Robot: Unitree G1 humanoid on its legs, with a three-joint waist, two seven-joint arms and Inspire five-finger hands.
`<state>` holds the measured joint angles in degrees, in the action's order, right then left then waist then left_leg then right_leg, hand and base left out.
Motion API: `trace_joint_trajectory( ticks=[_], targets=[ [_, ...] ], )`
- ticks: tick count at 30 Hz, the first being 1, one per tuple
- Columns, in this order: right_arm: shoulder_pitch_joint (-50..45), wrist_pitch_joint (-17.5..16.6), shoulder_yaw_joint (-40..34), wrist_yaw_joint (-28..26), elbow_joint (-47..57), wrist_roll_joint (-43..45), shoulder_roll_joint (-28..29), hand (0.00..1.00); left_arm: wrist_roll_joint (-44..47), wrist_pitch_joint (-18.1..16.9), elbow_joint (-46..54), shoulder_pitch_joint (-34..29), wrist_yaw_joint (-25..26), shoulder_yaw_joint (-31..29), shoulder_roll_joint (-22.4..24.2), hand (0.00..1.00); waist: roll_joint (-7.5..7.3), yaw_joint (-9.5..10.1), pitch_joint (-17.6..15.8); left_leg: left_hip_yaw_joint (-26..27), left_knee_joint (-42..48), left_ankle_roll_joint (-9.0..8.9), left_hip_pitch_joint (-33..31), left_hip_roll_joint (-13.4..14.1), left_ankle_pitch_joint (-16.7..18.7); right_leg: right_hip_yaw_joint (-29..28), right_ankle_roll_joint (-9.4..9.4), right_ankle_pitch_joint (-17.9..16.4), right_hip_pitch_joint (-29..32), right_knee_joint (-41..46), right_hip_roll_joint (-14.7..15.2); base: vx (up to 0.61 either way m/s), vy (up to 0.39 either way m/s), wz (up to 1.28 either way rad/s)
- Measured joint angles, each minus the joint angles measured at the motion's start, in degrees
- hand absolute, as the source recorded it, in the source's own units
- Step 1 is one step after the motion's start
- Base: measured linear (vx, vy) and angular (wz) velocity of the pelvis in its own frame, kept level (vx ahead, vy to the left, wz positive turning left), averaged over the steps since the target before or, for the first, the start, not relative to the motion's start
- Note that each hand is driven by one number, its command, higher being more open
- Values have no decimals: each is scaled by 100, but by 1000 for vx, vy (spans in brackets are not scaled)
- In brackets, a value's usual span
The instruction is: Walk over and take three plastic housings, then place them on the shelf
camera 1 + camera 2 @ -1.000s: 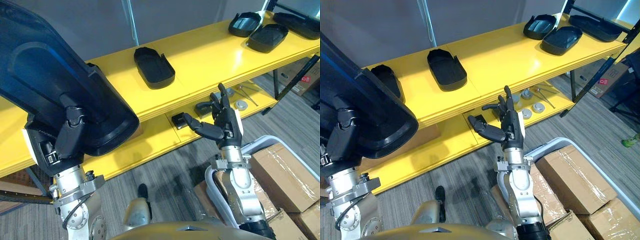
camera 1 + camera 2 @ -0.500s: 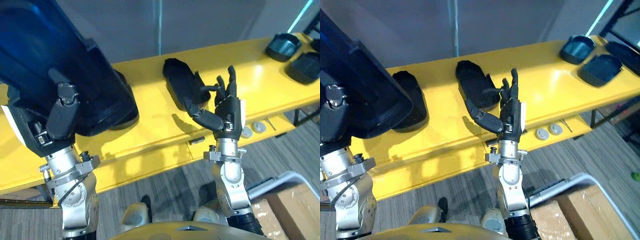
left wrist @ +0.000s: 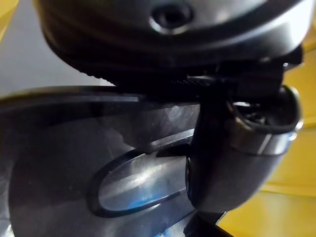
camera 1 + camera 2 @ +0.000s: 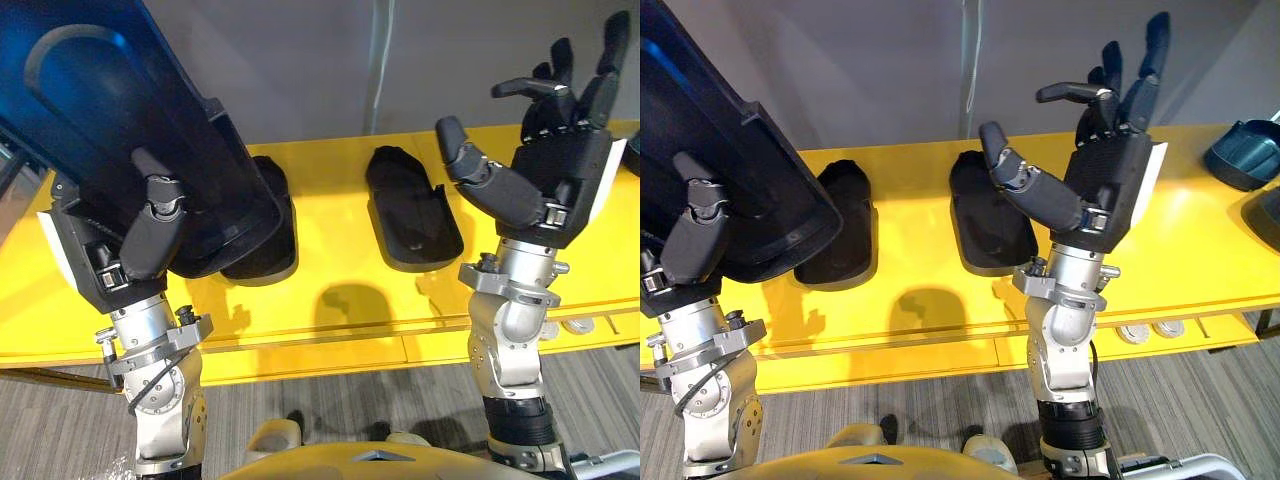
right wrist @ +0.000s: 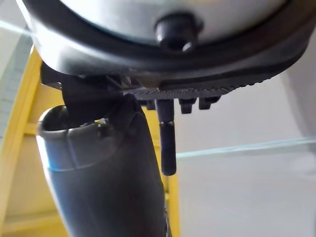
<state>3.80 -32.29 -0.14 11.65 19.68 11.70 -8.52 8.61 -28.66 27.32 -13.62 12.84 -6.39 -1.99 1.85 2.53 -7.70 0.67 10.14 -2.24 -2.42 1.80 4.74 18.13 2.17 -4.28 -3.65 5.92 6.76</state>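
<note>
Moved: drawn up square to shelf | held housing above shelf's left end, rim clamped under curled thumb of left hand | centre housing, left housing flat on shelf | right hand above shelf, spread, empty | likely light, stiff, slick: pinch rim

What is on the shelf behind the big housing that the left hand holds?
A second black housing lies on the yellow shelf, its left part covered by the held housing in the left hand. Whatever lies further left is hidden.
</note>
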Motion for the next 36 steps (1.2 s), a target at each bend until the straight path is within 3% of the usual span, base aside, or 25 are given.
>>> trace_joint_trajectory(
  ticks=[1,3,5,6,7,8,9,10,12,13,14,15,18,19,20,21,23,24,26,28,32,36],
  targets=[
    [-106,-67,-90,0,150,41,31,100,-2,43,5,-8,-84,9,4,0,-2,-19,2,178,-75,41,-40,-86,-119,210,45,-69,-34,27,129,-38,73,101],
    [-134,-144,-184,-41,166,48,48,100,-12,98,9,-37,-88,44,9,0,43,-71,17,544,93,94,-238,-11,141,502,64,-125,-45,128,321,-53,133,98],
    [-119,-141,-207,-155,63,133,63,100,-18,141,8,-112,-81,52,0,0,-43,-75,-44,810,914,30,-625,391,221,620,103,-187,-34,386,707,-76,260,55],
    [-113,-131,-139,-408,50,415,25,100,-97,139,8,-290,-19,32,1,0,-110,-73,-58,846,1284,30,-775,725,166,590,173,-229,58,630,1090,-74,299,16],
    [-111,-132,-130,-463,52,475,26,100,-144,140,8,-327,-1,21,1,0,-106,-68,-49,833,1304,46,-793,786,139,556,207,-248,91,685,1170,-57,372,0],
    [-94,-132,-64,-669,54,738,19,100,-486,141,8,-455,128,-69,0,0,-66,-67,-16,732,1300,91,-799,933,-105,422,471,-326,199,876,1470,-34,434,-12],
    [-88,-130,-33,-820,43,1059,-57,100,-827,141,6,-573,207,-135,4,0,101,-66,70,421,1147,183,-708,1033,-932,218,841,-374,341,1054,1641,-36,452,-19],
    [-75,-134,-24,-878,-13,1187,-84,100,-941,138,-12,-639,219,-156,-1,0,188,-61,131,231,1162,-97,-664,854,-664,78,944,-368,440,1092,1773,-60,519,-15],
    [-52,-136,80,-909,-299,1364,113,100,-1252,138,-33,-710,237,-334,-97,0,132,-177,126,312,1143,-191,-656,474,-115,-371,982,-343,450,811,2008,-81,536,6],
    [-49,-131,86,-894,-416,1337,171,100,-1355,133,-32,-708,226,-413,-170,0,163,-191,144,389,1145,-405,-648,427,214,-458,1021,-240,427,714,2037,-89,567,16],
    [-55,-129,80,-755,-601,1163,285,100,-1375,133,-58,-664,164,-557,-385,0,72,-204,85,550,1277,-562,-625,326,525,-498,1150,-38,267,567,2179,-79,422,-9],
    [-68,-48,182,-631,-748,1054,331,100,-1373,141,-97,-682,154,-707,-591,0,19,-132,79,659,1444,-491,-612,290,687,-505,986,247,153,363,2201,-84,445,-24],
    [-69,-2,290,-611,-790,923,401,100,-1336,165,-115,-596,111,-951,-841,0,13,-75,92,754,1556,-385,-626,294,842,-231,1064,1053,124,249,2192,-73,268,-25],
    [-69,-2,271,-601,-790,898,401,100,-1266,166,-116,-511,-10,-954,-876,0,14,-79,128,794,1420,-311,-599,304,842,-31,909,1371,186,245,2172,-85,152,-12],
    [-67,3,276,-575,-790,833,412,100,-1111,163,-117,-438,-152,-956,-931,0,48,-44,172,905,1191,-234,-566,355,734,180,737,1442,330,270,2082,-57,108,-19],
    [-66,23,285,-539,-790,717,425,100,-1020,163,-124,-409,-211,-965,-950,0,70,-40,180,940,1047,-232,-521,395,655,217,660,1283,393,370,1965,20,12,-20],
    [-65,83,294,-454,-769,457,421,100,-769,168,-261,-133,-336,-937,-967,0,13,-107,266,853,527,-249,-414,475,264,47,709,606,335,226,1291,105,-72,5],
    [-69,159,234,-416,-743,412,416,100,-614,348,-454,311,-339,-768,-979,0,-75,-147,319,774,344,-319,-516,444,28,-149,669,511,187,-336,937,106,-93,44],
    [-99,365,15,-433,-752,463,412,100,-622,778,-748,748,-288,-416,-975,0,19,-304,262,487,145,-384,-604,460,-209,-259,692,523,122,-446,801,28,-92,61],
    [-104,510,-266,-558,-751,561,366,100,-470,976,-909,755,-297,-82,-896,0,118,-326,216,377,-218,-447,-510,517,-447,-250,677,428,116,-432,704,-28,-99,31],
    [-284,561,-437,-668,-733,545,198,100,-165,1122,-978,592,-315,139,-491,0,187,-340,184,310,-846,-570,-244,723,-815,-236,551,191,159,-264,473,-25,-104,9],
    [-651,589,-410,-921,-388,845,246,100,447,1116,-877,421,-336,135,-414,0,182,-320,181,325,-917,-616,-82,791,-822,-337,522,-147,247,178,443,5,-58,-2]
  ],
)
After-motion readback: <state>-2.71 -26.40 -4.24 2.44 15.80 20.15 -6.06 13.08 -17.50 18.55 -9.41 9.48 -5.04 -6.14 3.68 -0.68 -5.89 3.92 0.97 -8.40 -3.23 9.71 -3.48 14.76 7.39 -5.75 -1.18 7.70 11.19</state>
